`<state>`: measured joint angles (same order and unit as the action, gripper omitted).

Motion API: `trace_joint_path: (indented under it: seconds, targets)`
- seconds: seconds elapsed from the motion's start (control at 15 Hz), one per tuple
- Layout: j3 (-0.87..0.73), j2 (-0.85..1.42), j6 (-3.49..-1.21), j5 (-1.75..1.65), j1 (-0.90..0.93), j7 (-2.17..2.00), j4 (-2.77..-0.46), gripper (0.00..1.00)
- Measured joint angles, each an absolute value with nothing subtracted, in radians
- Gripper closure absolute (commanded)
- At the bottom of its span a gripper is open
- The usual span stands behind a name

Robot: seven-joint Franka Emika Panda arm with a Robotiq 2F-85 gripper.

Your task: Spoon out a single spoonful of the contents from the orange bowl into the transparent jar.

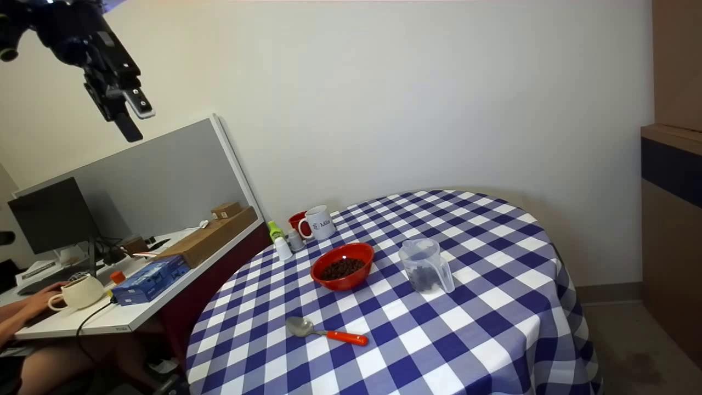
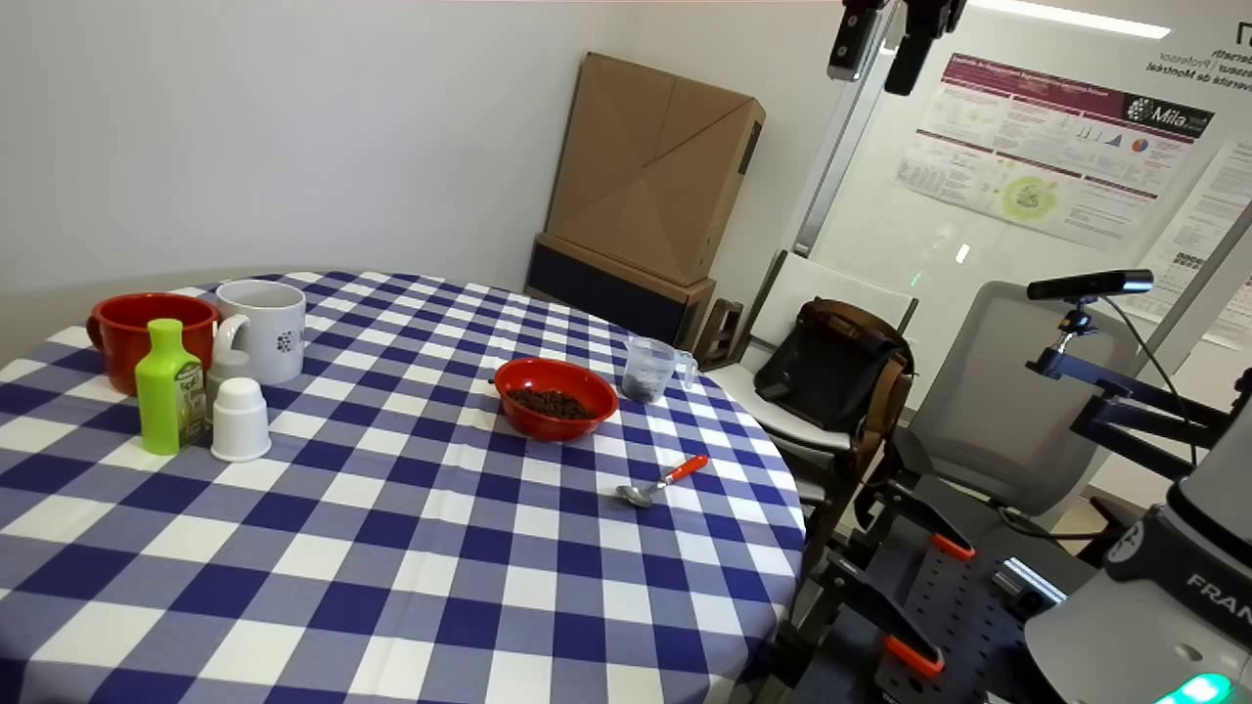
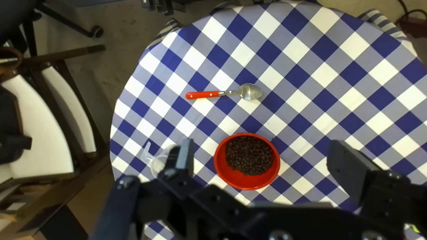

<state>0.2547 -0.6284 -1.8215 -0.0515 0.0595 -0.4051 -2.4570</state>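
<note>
— In both exterior views, shows the gripper (image 1: pixel 140 127) high above the checked cloth (image 2: pixel 421 587); clenched or released?

— Released, spread wide at the jaws, a width best seen from the wrist; looks down there on the orange bowl (image 3: pixel 245 180), set on the cloth and partly filled with dark beans (image 3: pixel 250 155).

— And the transparent jar (image 1: pixel 419 250), shown with handle and spout in an exterior view?

— Stands upright on the cloth, near the bowl but apart; half hides behind the gripper in the wrist view; looks dark low down, from contents, not from cloth seen through.

— And the spoon (image 3: pixel 223 93)?

— Lies on the cloth, apart from the bowl, in all three views.

— More from outside?

— Shows, in both exterior views, a white mug (image 2: pixel 272 337), a red mug (image 2: pixel 119 342) and a green bottle (image 2: pixel 168 401) grouped together; adds, in an exterior view alone, a monitor (image 1: pixel 54 215); adds, in an exterior view alone, a poster (image 2: pixel 1056 156) and the robot's base (image 2: pixel 1125 626).
</note>
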Motion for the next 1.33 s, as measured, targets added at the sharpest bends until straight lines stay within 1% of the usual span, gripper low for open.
trace_joint_path:
  seconds: [0.6,0.93,1.33]
  targets:
    - [0.156,-0.62,-2.025,-0.022,-0.102,-0.636,-2.653,0.0]
    - [0.142,-0.613,-2.161,0.03,-0.152,-0.812,-2.755,0.0]
    - [0.146,-0.492,-2.38,0.049,-0.185,-1.087,-2.77,0.0]
